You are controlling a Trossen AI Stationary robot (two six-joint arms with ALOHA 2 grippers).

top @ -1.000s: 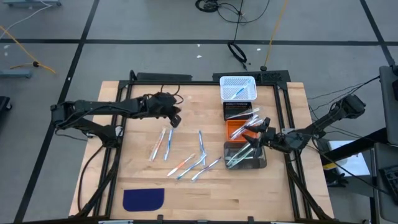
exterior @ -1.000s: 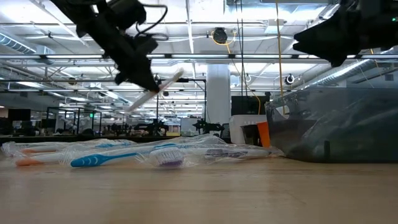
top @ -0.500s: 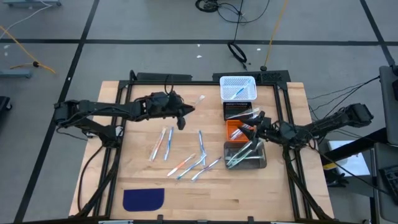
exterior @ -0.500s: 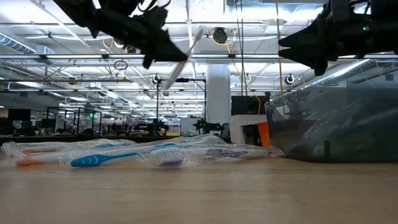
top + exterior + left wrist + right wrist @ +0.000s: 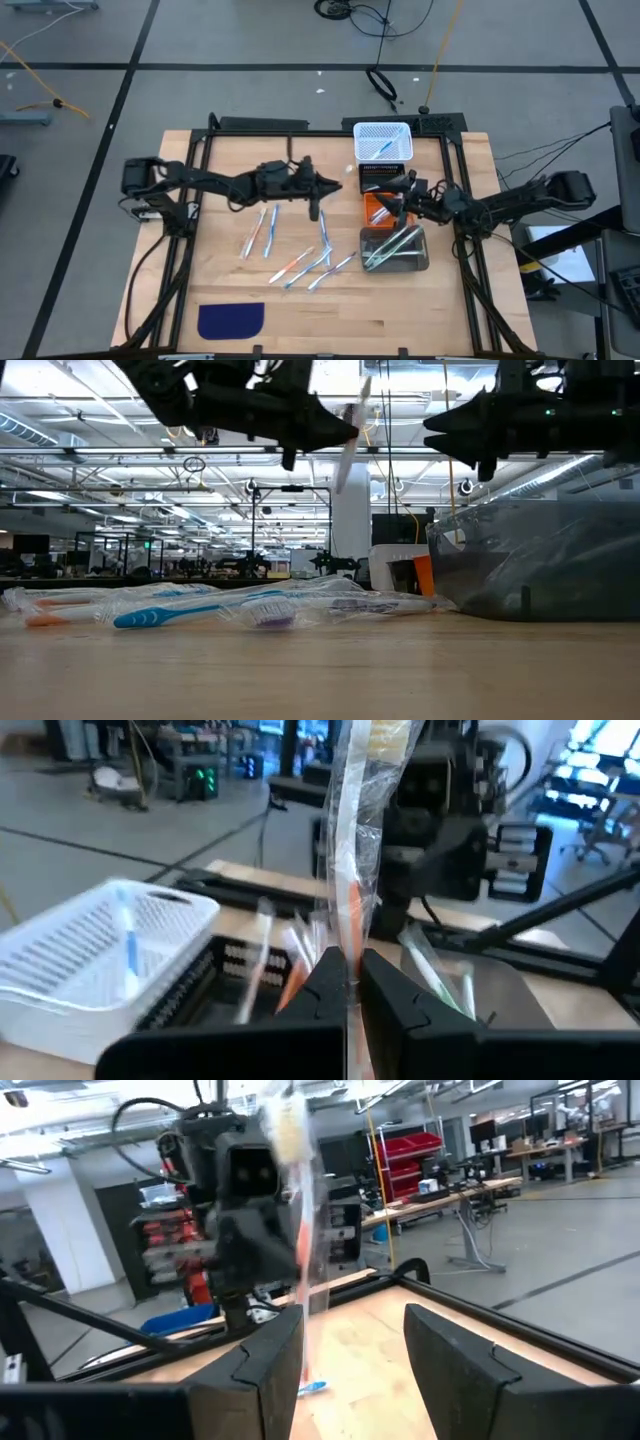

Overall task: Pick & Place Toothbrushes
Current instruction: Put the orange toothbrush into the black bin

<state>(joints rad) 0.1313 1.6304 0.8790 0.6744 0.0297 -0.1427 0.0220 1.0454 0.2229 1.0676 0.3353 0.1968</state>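
Above the middle of the table (image 5: 420,300), the left gripper (image 5: 328,187) has its jaws clamped on a wrapped toothbrush (image 5: 350,870), held upright. Loose toothbrushes (image 5: 300,250) lie below. The right gripper (image 5: 400,195) faces it over the bins (image 5: 392,250), jaws apart, empty.

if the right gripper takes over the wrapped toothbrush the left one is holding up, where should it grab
Probably the free upper handle. The left gripper is shut on the middle of the wrapped toothbrush, which stands nearly upright. The open right gripper faces it, so come in level with a finger on either side of the shaft.
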